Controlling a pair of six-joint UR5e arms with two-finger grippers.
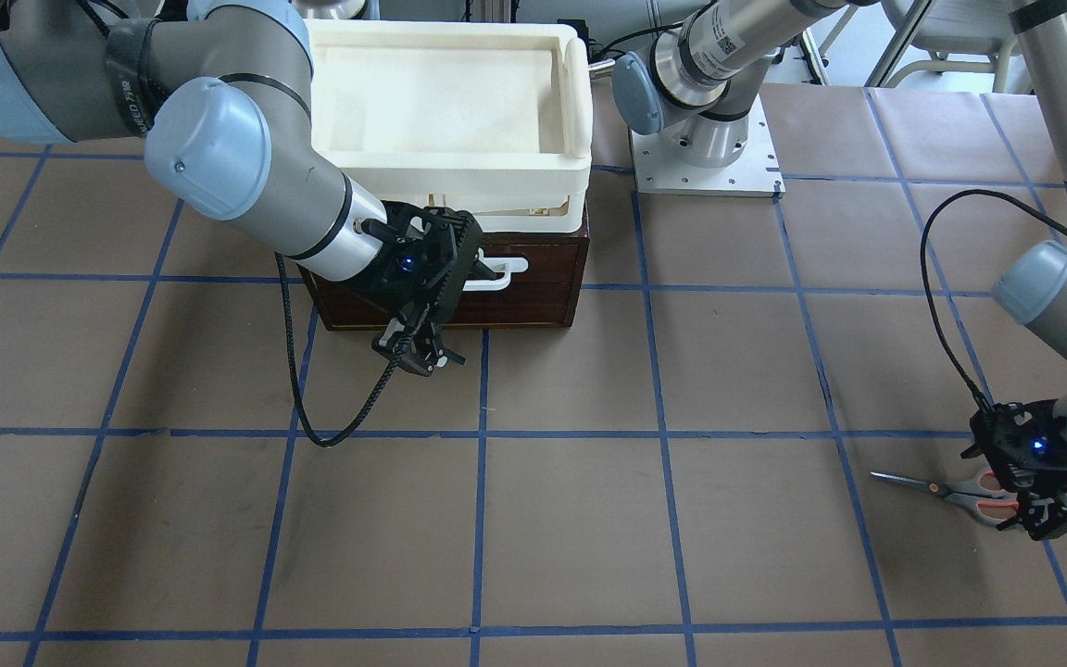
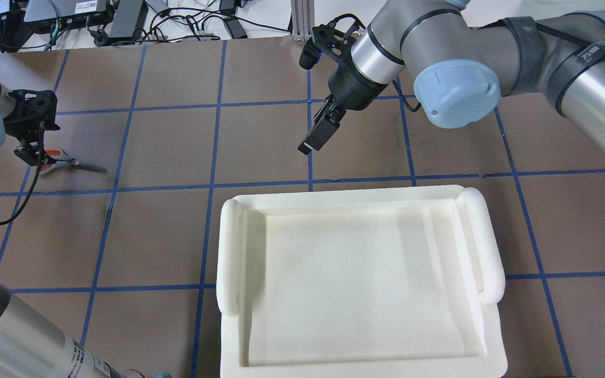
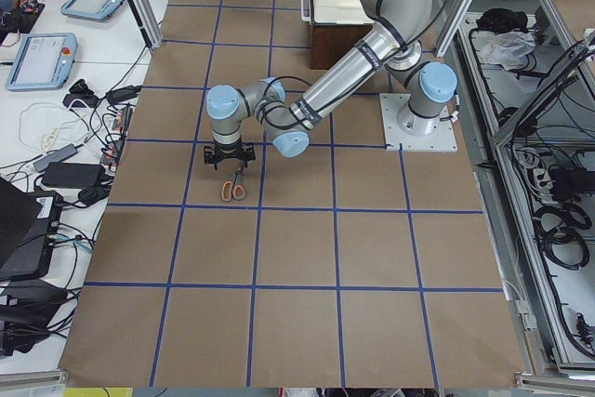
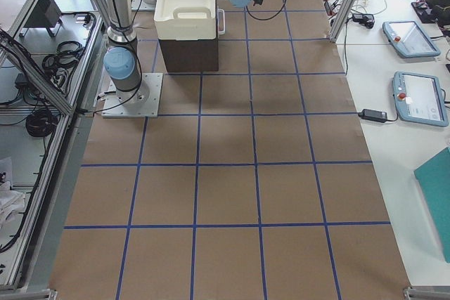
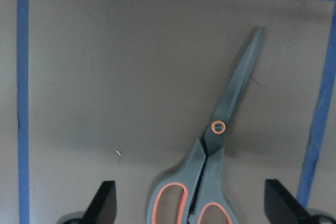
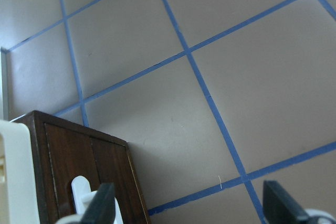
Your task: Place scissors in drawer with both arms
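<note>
The scissors (image 1: 946, 491) lie flat on the brown table at my left, blades pointing toward the table's middle; they also show in the overhead view (image 2: 69, 164). My left gripper (image 1: 1034, 514) is open and low over the grey, orange-lined handles. In the left wrist view the scissors (image 5: 220, 140) have their handles between the spread fingers (image 5: 105, 203). The drawer (image 1: 515, 287) is shut, its white bar handle (image 1: 501, 273) facing outward. My right gripper (image 1: 415, 357) is open and hangs just in front of the drawer front (image 6: 79, 166), apart from the handle (image 6: 81, 192).
A cream-white plastic tray (image 2: 229, 252) sits on top of the dark cabinet and hides it from overhead. A black cable (image 1: 311, 408) loops down from the right wrist above the table. The left arm's base plate (image 1: 705, 167) stands beside the cabinet.
</note>
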